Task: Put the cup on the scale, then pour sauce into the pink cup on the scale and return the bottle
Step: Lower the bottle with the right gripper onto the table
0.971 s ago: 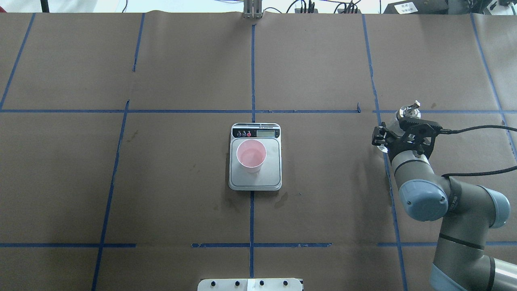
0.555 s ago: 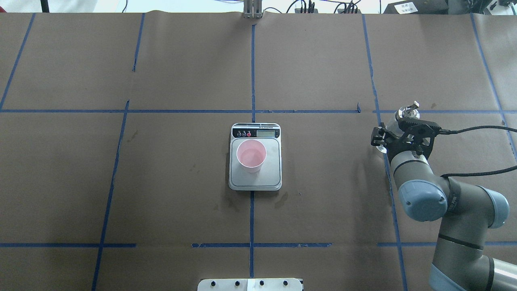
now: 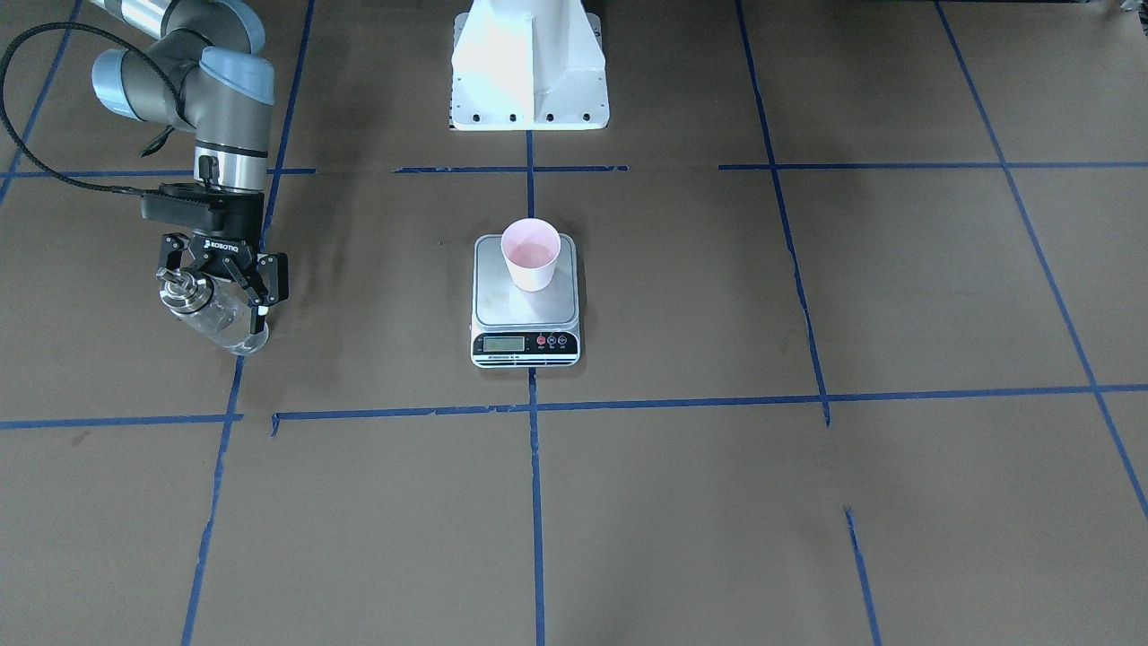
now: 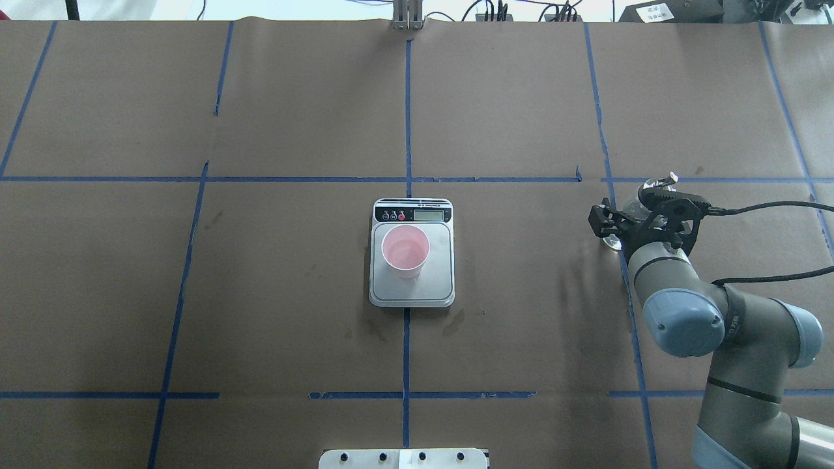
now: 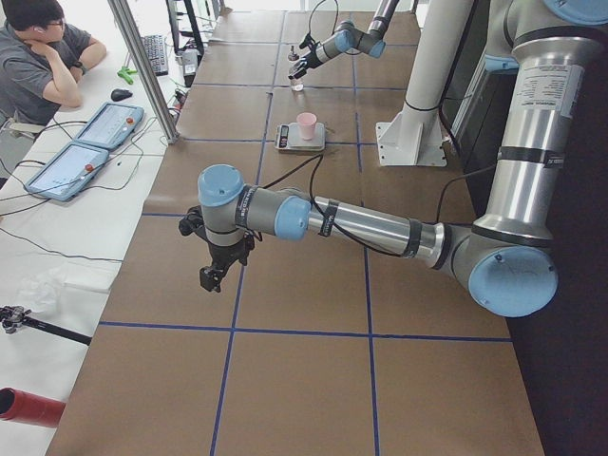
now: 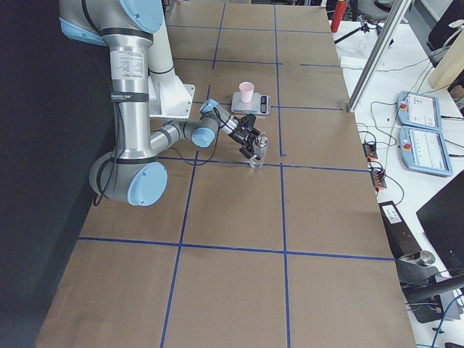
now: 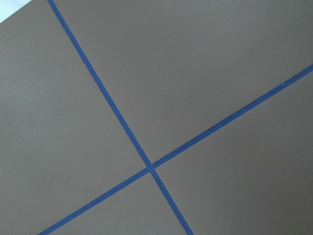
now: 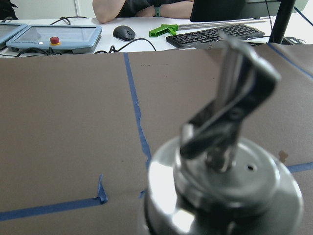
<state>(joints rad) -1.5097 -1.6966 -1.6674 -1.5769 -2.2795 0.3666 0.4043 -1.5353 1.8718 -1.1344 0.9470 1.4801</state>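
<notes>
The pink cup [image 4: 405, 251] stands on the steel scale [image 4: 433, 286] at the table's middle and holds a little clear liquid; it also shows in the front view [image 3: 531, 256]. The glass bottle [image 3: 220, 318] with its silver cap stands on the table to the right of the scale in the overhead view, its spout [image 4: 666, 178] showing past the gripper. My right gripper [image 3: 218, 287] is open, its fingers spread on either side of the bottle's neck. The cap [image 8: 225, 186] fills the right wrist view. My left gripper [image 5: 211, 275] hangs over bare table far from the scale; it is open.
Blue tape lines divide the brown paper table cover. The white robot base [image 3: 529, 67] stands behind the scale in the front view. A black cable [image 4: 769, 208] trails from the right wrist. An operator [image 5: 43, 57] sits past the table's far side.
My right gripper's fingers have spread apart around the bottle, letting go of it. The bottle stays standing in place. The cup and scale have not moved.
</notes>
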